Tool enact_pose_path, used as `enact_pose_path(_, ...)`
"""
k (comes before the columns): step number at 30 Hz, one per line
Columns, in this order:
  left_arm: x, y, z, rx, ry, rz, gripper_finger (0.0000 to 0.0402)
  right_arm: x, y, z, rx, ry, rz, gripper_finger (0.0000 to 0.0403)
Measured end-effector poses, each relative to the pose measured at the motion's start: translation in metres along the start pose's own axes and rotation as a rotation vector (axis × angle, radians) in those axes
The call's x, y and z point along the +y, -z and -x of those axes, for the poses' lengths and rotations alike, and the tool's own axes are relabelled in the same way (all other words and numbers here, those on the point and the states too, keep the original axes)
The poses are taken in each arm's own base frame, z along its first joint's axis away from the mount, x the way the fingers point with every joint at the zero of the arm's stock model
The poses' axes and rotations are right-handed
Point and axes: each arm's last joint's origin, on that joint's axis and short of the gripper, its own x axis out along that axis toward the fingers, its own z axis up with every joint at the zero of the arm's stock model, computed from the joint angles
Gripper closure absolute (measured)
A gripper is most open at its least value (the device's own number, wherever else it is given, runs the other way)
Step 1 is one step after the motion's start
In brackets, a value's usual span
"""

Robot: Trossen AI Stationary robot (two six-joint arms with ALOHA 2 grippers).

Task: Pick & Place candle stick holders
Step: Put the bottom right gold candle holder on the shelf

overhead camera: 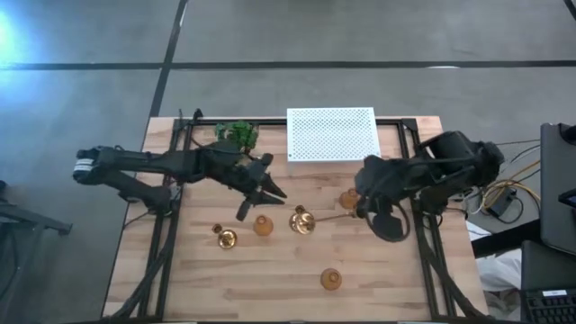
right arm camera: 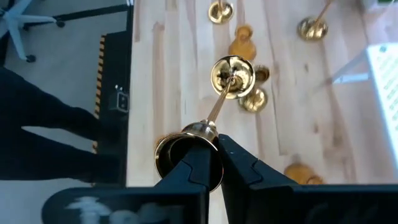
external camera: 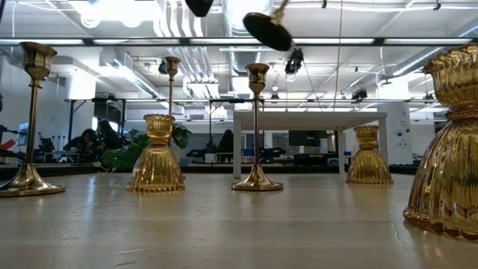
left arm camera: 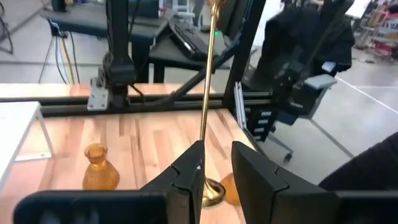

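Observation:
Gold candle stick holders stand on the wooden table (overhead camera: 270,279). Squat ones stand on their bases (overhead camera: 263,225) (overhead camera: 348,200) (overhead camera: 330,279). Thin-stemmed ones stand on their round bases (overhead camera: 225,238) (overhead camera: 302,221). In the low view three thin ones (external camera: 30,119) (external camera: 172,82) (external camera: 256,127) and three squat ones (external camera: 157,153) (external camera: 367,155) (external camera: 448,149) stand upright. My left gripper (overhead camera: 263,202) is open; the thin holder (left arm camera: 206,106) in my right gripper hangs just ahead of the left fingers, untouched by them. My right gripper (overhead camera: 358,214) is shut on that thin-stemmed holder (right arm camera: 219,102). My right gripper pinches the thin-stemmed holder's cup end (right arm camera: 186,140) between its two fingers. The stem runs away from the fingers toward the table's left. The holder is lifted clear and tilted; its round base (external camera: 267,30) is the free end, high above the table.
A white perforated box (overhead camera: 330,133) lies at the far edge. A green leafy plant (overhead camera: 236,135) stands at the far left. Black frame rails (overhead camera: 166,243) run along the table's sides. Cables and dark equipment (overhead camera: 558,180) lie beyond the right edge.

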Motion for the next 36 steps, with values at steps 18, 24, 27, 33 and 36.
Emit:
enact_pose_path(18, 0.012, -0.005, -0.041, 0.059, 0.114, -0.007, 0.0316, -0.028, -0.037, -0.021, -0.037, -0.024, 0.072, 0.0392)
enact_pose_path(24, 0.013, -0.003, -0.044, 0.067, 0.114, -0.014, 0.0316, -0.027, -0.043, -0.024, -0.07, -0.064, 0.098, 0.0392)
enact_pose_path(27, 0.013, -0.003, -0.044, 0.066, 0.113, -0.016, 0.0316, -0.028, -0.045, -0.025, -0.082, -0.064, 0.104, 0.0392)
enact_pose_path(33, 0.013, -0.003, -0.044, 0.066, 0.113, -0.015, 0.0316, -0.03, -0.05, -0.024, -0.13, -0.063, 0.116, 0.0392)
enact_pose_path(36, 0.013, -0.003, -0.044, 0.066, 0.113, -0.015, 0.0316, -0.032, -0.05, -0.024, -0.122, -0.057, 0.111, 0.0392)
